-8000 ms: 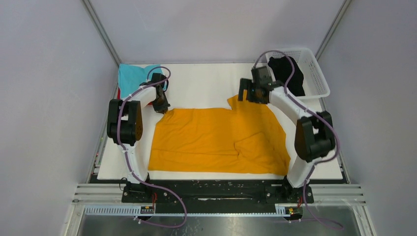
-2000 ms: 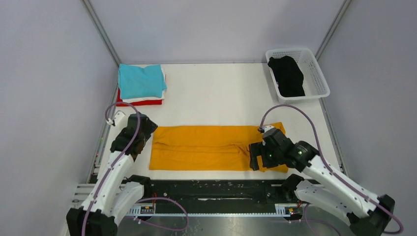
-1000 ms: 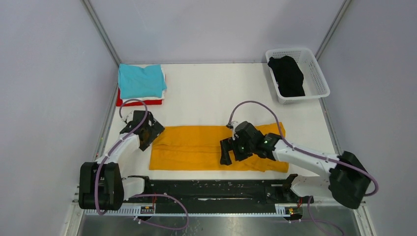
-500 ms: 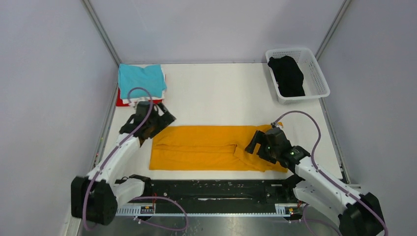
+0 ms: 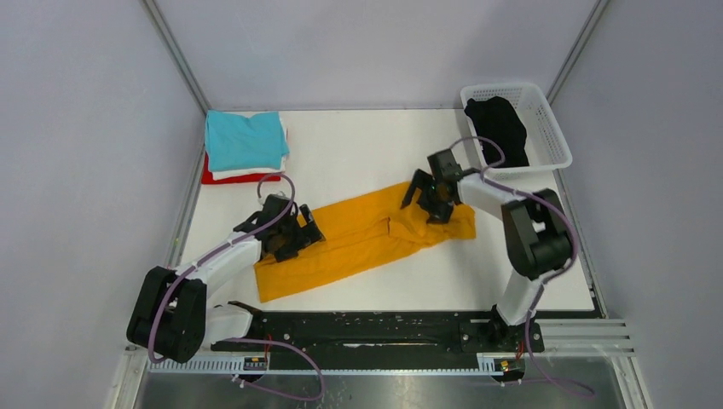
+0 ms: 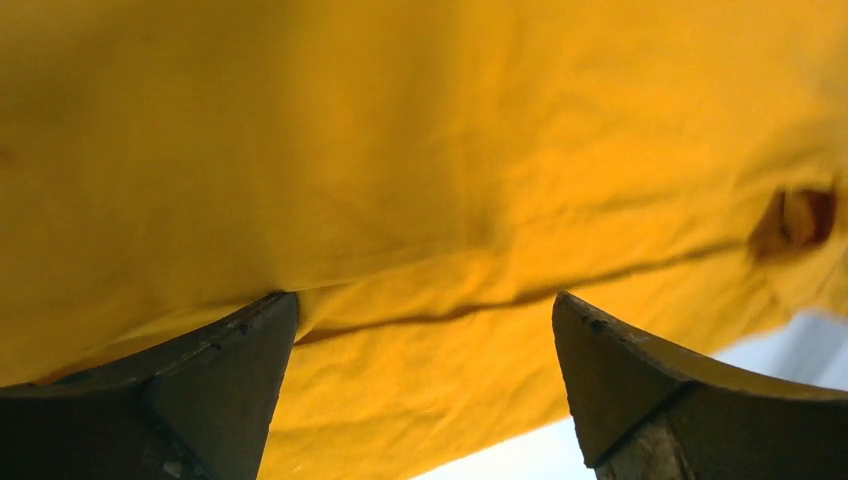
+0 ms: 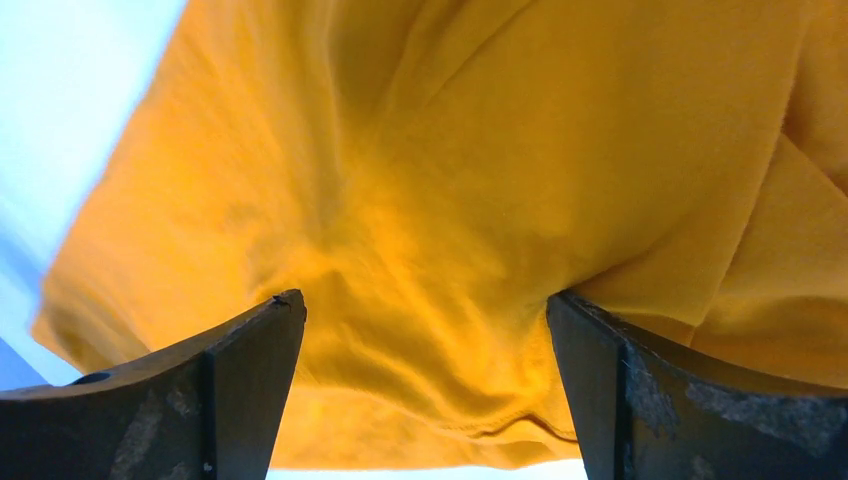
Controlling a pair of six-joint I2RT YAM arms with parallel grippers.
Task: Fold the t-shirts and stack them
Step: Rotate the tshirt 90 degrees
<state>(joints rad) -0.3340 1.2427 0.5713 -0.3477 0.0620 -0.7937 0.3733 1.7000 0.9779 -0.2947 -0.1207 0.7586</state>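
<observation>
The mustard-orange t-shirt (image 5: 358,243) lies as a long folded strip, slanting from near left to far right. My left gripper (image 5: 288,236) stands open on its left part; the left wrist view shows orange cloth (image 6: 430,180) spanning the wide gap between my left gripper's (image 6: 422,300) fingers. My right gripper (image 5: 433,201) is open over the strip's bunched right end, and in its wrist view my right gripper (image 7: 425,298) has the hem of the orange cloth (image 7: 450,200) between its spread fingers. A teal t-shirt (image 5: 243,141) tops a white and a red one (image 5: 223,178) at back left.
A white lattice basket (image 5: 556,145) at the back right holds the black t-shirt (image 5: 501,128). The white table cover (image 5: 358,153) shows bare between the stack and the basket. Metal frame posts rise at the back corners, and the arms' rail runs along the near edge.
The orange strip has swung from parallel to the near edge into a slant, its right end now further back. My right gripper moved back with it. My left gripper moved right onto the cloth.
</observation>
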